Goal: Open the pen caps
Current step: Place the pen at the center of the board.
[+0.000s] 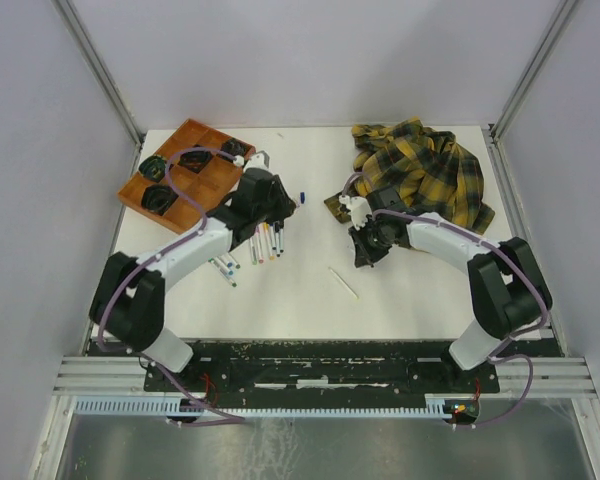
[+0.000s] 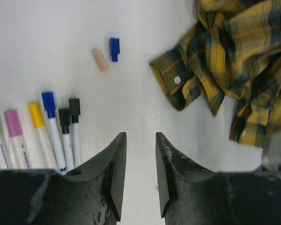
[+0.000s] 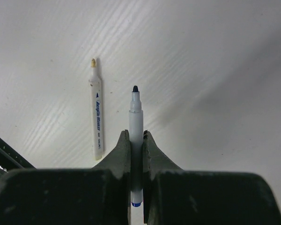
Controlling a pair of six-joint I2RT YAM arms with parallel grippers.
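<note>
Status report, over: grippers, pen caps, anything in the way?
Left gripper open, empty. Right gripper shut on uncapped marker. Blue cap and peach cap off, lying loose. Plaid shirt beside them, not blocking.

Right end effector [image 3: 136,136] clamps dark-tipped marker [image 3: 136,110] (uncapped); beige-tipped marker [image 3: 97,117] lies just left, apart.

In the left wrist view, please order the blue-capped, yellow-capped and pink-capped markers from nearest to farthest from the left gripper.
1. Blue-capped marker, in the row to the left of the left gripper.
2. Yellow-capped marker, the next one to the left.
3. Pink-capped marker, farther left again.
</note>
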